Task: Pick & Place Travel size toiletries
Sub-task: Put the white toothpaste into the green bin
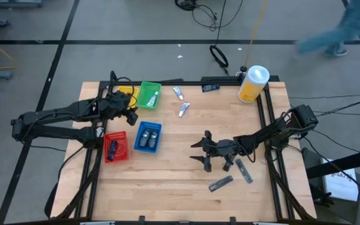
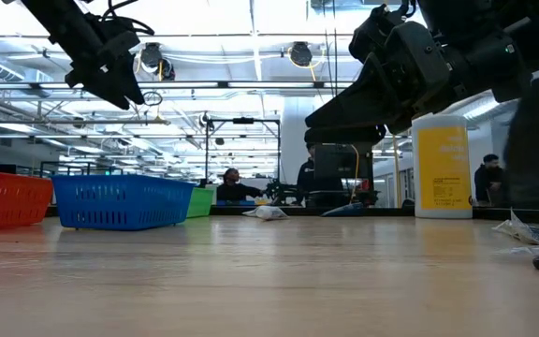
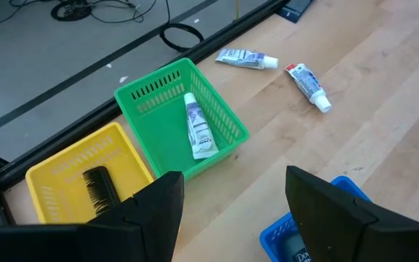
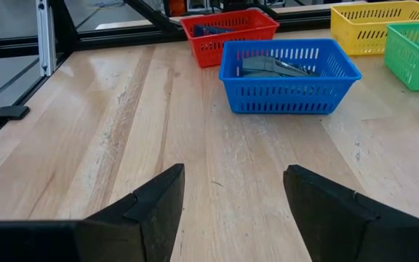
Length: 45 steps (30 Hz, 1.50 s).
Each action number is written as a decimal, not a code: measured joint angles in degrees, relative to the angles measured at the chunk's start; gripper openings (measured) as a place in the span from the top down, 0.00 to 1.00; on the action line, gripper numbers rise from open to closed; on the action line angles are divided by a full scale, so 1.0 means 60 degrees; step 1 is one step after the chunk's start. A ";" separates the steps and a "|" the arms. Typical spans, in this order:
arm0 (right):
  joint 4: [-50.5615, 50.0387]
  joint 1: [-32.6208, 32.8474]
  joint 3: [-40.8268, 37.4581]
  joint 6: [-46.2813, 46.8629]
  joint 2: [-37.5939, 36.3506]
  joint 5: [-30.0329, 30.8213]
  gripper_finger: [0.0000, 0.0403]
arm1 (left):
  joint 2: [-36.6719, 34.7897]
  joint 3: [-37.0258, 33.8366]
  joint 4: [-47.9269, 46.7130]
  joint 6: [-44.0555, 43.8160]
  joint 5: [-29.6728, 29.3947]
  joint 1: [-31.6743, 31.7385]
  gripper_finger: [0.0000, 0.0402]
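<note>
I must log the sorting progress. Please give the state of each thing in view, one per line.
Green tray: holds one tube.
Yellow tray: holds a black comb.
Blue tray: holds grey items.
Two tubes: loose on table.
Flat dark pieces: loose near right tool.
Left tool: open, empty.
Right tool: open, empty.

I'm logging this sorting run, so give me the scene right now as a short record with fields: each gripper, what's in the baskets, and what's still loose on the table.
left gripper: open, empty, above the baskets
right gripper: open, empty, mid-table
green basket: one white tube
yellow basket: a black comb
blue basket: grey packets
red basket: blue item, unclear
loose tubes: two, and
loose dark packets: several, and
yellow bottle: upright, far right corner
</note>
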 joint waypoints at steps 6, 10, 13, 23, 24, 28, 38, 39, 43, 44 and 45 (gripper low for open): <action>-0.0001 -0.0001 0.0000 0.0000 0.0000 0.0000 0.43 | 0.0000 0.0000 0.0000 -0.0006 0.0003 0.0001 0.40; -0.0001 -0.0001 0.0000 0.0000 0.0000 -0.0001 0.43 | 0.0000 0.0000 0.0001 0.0043 0.0007 -0.0032 0.40; 0.0003 0.0000 0.0000 0.0000 0.0000 0.0000 0.44 | 0.0000 -0.0091 0.0307 0.0302 -0.0011 -0.0338 0.40; 0.0526 -0.0004 0.0000 0.0007 0.0011 -0.0003 0.43 | 0.0431 -0.3339 0.7659 0.1538 0.0228 -0.2467 0.40; 0.0788 -0.0004 0.0003 0.0035 0.0011 -0.0002 0.43 | 0.0561 -0.3682 0.8518 0.1666 0.0281 -0.2698 0.40; 0.1483 -0.0004 0.0007 0.1669 0.0007 -0.0015 0.44 | 0.1328 -0.4408 1.1072 0.2056 0.0314 -0.3475 0.40; 0.1689 0.0998 0.0015 0.0380 -0.0140 -0.1479 0.42 | 0.3574 -0.3512 1.1985 0.2736 0.0350 -0.4627 0.40; 0.1467 0.1289 0.0074 -0.0217 -0.0197 -0.1290 0.42 | 0.3790 -0.3378 1.1973 0.2799 0.0348 -0.4728 0.40; -0.0487 0.2486 0.0455 -0.1602 -0.0741 0.0759 0.42 | 0.4630 -0.2728 1.1914 0.3071 0.0347 -0.5075 0.40; -0.1082 0.2701 0.0559 -0.1555 -0.0905 0.1385 0.42 | 0.4841 -0.2535 1.1916 0.3095 0.0350 -0.5143 0.40; -0.1735 0.2894 0.0583 -0.1364 -0.1147 0.1943 0.42 | 0.5048 -0.2355 1.1856 0.3125 0.0346 -0.5198 0.40</action>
